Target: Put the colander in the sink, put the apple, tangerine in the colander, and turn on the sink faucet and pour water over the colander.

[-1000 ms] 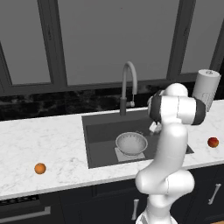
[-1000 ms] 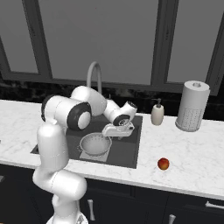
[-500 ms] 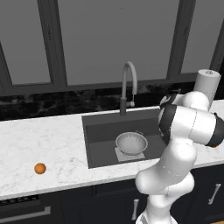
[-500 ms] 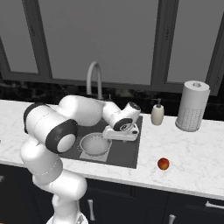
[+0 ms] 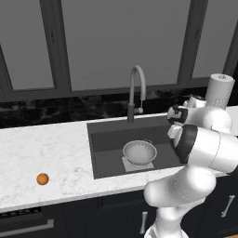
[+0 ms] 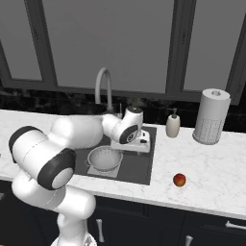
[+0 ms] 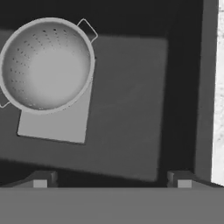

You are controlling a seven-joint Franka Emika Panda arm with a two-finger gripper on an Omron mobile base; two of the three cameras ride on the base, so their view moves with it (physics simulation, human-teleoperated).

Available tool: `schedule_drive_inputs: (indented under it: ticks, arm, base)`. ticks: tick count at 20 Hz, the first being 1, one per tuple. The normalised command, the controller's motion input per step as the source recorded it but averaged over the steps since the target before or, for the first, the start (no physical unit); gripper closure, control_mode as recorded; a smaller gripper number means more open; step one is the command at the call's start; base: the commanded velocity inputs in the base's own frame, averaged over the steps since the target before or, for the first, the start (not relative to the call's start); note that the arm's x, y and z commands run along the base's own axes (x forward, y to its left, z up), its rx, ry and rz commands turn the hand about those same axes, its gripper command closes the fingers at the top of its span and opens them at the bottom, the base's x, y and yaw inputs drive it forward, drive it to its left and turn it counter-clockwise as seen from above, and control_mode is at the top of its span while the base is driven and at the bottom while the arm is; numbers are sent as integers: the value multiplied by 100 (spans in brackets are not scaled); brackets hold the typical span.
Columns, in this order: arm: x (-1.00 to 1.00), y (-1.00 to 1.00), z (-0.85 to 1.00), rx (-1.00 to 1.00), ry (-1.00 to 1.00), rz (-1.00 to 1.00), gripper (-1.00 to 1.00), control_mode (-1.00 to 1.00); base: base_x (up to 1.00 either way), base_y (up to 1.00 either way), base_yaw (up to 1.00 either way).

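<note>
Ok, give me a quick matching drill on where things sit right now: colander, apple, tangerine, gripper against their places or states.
Things:
1. colander
2. apple
3. tangerine
4. gripper

Places or states:
A. on the counter left of the sink
B. open, holding nothing, above the sink
C. in the sink, on the lighter plate
D. on the counter right of the sink

Pairs: 1-C, 2-D, 3-A, 4-B
</note>
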Motion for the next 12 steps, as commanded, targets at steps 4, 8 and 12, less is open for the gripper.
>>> schedule_drive_inputs:
  ticks: [4,8,12]
  arm:
    - [-26,-59,30,0,10,-23,-100,-100]
    - [-13,-86,9,0,9,-17,-100,-100]
    - [-8,-99,0,0,13,-14,-100,-100]
  base:
    - [0,0,0]
    - [0,0,0]
    - [0,0,0]
